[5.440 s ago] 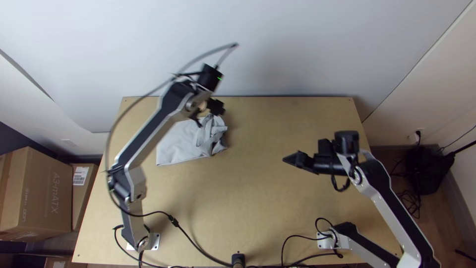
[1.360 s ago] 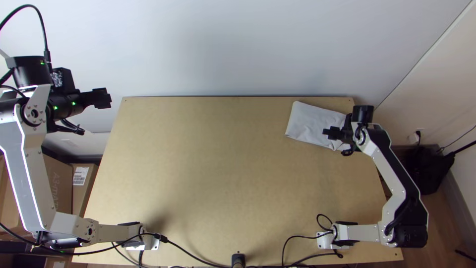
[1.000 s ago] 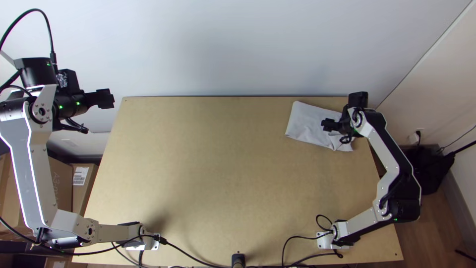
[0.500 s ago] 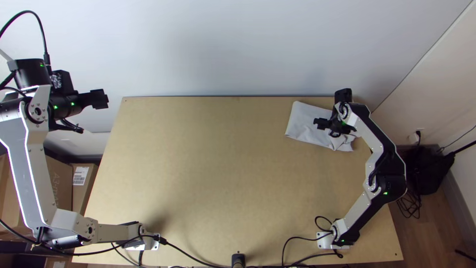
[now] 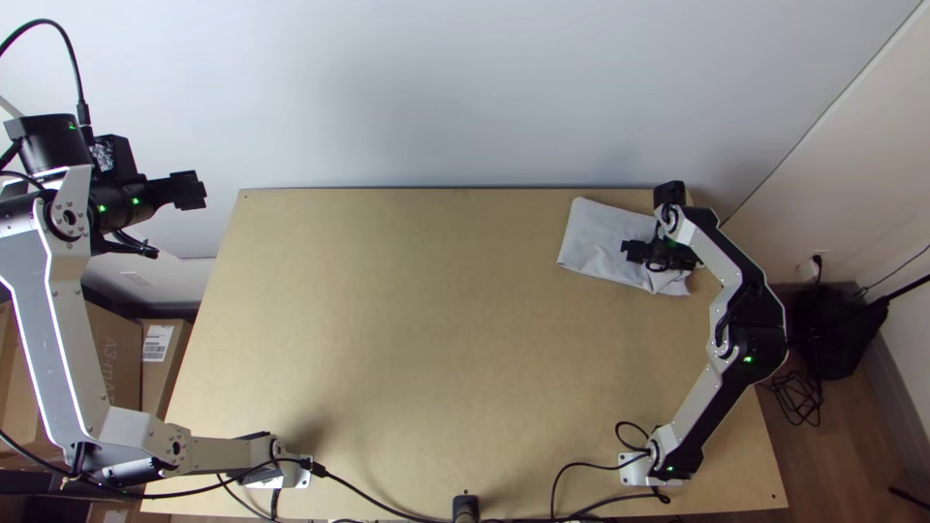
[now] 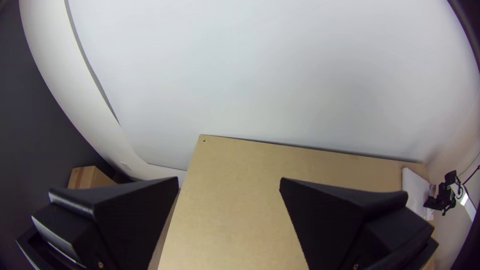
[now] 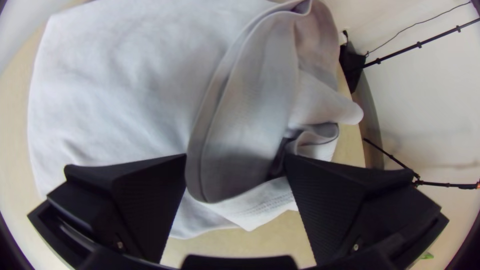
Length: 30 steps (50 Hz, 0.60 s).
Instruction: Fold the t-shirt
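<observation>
The light grey t-shirt point(image 5: 603, 240) lies as a compact folded bundle at the table's far right corner in the top view. My right gripper point(image 5: 659, 256) is over its right part. In the right wrist view that gripper point(image 7: 236, 162) stands open above the shirt point(image 7: 115, 85), a curved fold of cloth showing between its fingers; whether they touch it I cannot tell. Beyond the table's far left corner, my left gripper point(image 5: 189, 190) is held out. The left wrist view has this gripper point(image 6: 229, 182) open with nothing between its fingers, and the shirt point(image 6: 414, 190) far off.
The wooden table point(image 5: 426, 329) is bare across its middle and left. A pale wall point(image 5: 465, 87) rises behind its far edge. Cardboard boxes point(image 5: 111, 378) stand on the floor at the left. Black cables point(image 5: 378, 492) run along the near edge.
Since the oldest frame, the shirt has gone from the left to the far right corner, and my left arm has swung away left. Lately my right gripper moved left over the shirt, then slightly back.
</observation>
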Available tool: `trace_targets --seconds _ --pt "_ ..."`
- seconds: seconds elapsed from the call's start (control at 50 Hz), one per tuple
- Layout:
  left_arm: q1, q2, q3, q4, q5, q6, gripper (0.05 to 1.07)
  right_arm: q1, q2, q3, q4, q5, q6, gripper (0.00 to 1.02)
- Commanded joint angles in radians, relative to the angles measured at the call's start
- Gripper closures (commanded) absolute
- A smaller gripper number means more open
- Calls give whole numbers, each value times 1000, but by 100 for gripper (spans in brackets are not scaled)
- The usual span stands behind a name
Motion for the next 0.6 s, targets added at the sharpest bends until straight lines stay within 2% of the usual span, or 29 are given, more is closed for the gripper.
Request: trace_targets --seconds 0.0,0.08,0.16,0.24,0.28,0.58 --pt "11 -7 3 10 12 17 10 -14 22 9 -15 60 -8 15" --pt "13 -7 6 10 12 20 10 -24 6 3 -17 98 -8 15" --pt "20 -7 7 10 13 21 10 -34 -23 -7 -15 101 -7 11" --pt "27 -7 7 10 15 21 10 -52 -44 -12 -12 106 -5 11" --pt "27 -7 7 10 15 21 10 -63 -50 -17 -9 129 -5 10" --pt "27 -7 4 16 16 20 10 -212 -93 -80 35 245 -27 10"
